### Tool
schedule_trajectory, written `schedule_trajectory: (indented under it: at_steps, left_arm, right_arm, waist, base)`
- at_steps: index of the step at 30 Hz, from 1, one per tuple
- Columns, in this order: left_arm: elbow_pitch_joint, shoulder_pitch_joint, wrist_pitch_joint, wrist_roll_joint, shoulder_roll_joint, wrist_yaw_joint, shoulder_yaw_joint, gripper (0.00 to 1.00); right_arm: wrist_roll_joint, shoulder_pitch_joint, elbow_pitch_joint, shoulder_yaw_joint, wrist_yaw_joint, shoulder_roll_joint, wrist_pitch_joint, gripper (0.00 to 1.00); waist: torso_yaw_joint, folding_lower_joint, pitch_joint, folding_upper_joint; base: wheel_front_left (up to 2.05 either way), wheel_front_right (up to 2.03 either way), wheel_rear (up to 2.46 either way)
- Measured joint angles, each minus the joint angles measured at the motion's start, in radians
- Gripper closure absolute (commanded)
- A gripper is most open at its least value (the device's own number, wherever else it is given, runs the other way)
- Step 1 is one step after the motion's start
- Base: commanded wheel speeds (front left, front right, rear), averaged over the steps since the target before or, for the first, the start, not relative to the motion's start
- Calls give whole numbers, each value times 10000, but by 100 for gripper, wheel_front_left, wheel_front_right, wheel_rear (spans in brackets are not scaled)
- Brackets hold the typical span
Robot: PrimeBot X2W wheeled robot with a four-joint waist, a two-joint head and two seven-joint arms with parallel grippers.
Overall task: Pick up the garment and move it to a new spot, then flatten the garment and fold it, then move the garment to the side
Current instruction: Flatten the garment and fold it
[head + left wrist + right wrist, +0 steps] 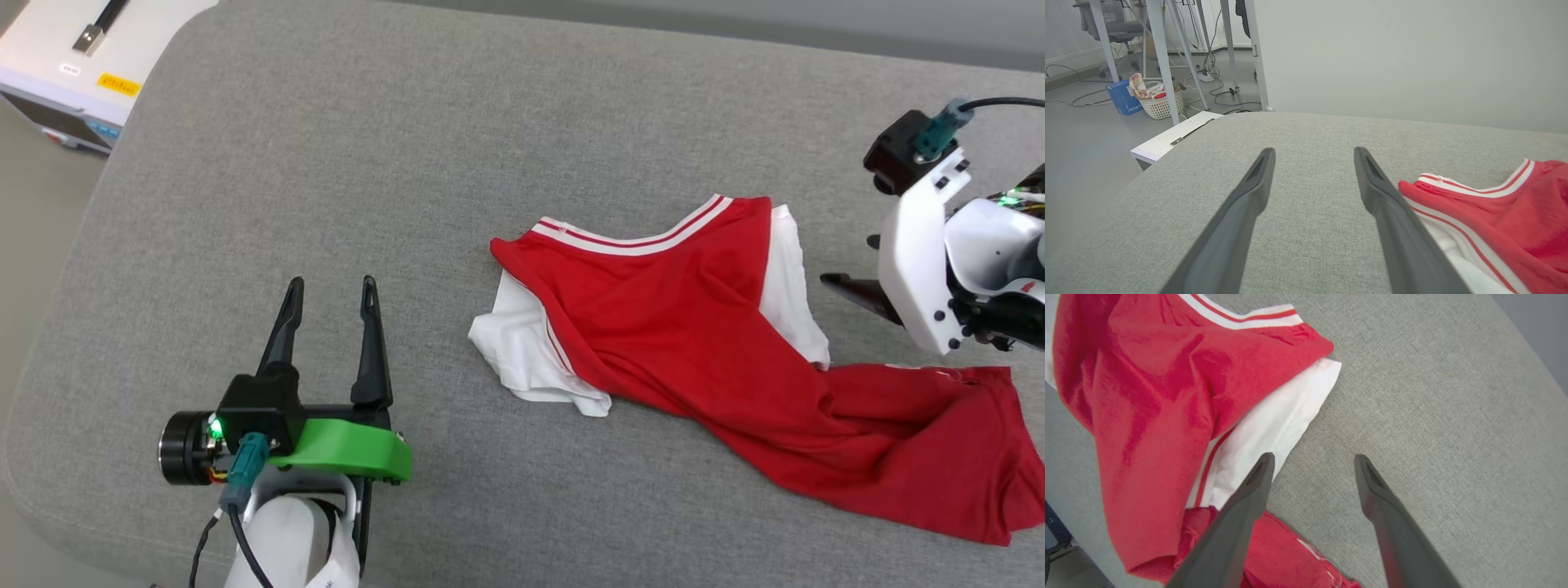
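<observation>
1. Grey cushion point(408, 163) spreads beneath both arms.
2. Jaws of the left gripper point(332, 282) stand wide apart and empty, with bare fabric between them.
3. Jaws of the right gripper point(1313, 456) are likewise wide apart and empty.
4. Between the two grippers the garment point(678, 327) lies crumpled, its white sleeve point(1274, 428) just beside one right-gripper finger.

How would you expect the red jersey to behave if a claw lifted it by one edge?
The jersey lies crumpled in soft folds on the grey cushion, so it would probably hang limp. Its thin fabric shows a slight sheen, so it might slip from a shallow pinch. Pushed, it would likely bunch.
</observation>
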Motion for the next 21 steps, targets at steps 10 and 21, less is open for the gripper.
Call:
schedule_trajectory:
  at_steps: [10, 21]
  left_arm:
    - [-10, -492, 0, -176, -2, 79, -301, 0]
    - [215, -473, 0, -119, 0, 102, -82, 0]
  right_arm:
    - [-153, 447, 1839, 270, -13, 1340, 33, 0]
    - [-675, 469, 1553, 305, 2, 1285, -2663, 100]
  waist:
    - [301, 0, 764, 0]
    - [116, 0, 489, 0]
  base:
    - [0, 0, 0]
    - [0, 0, 0]
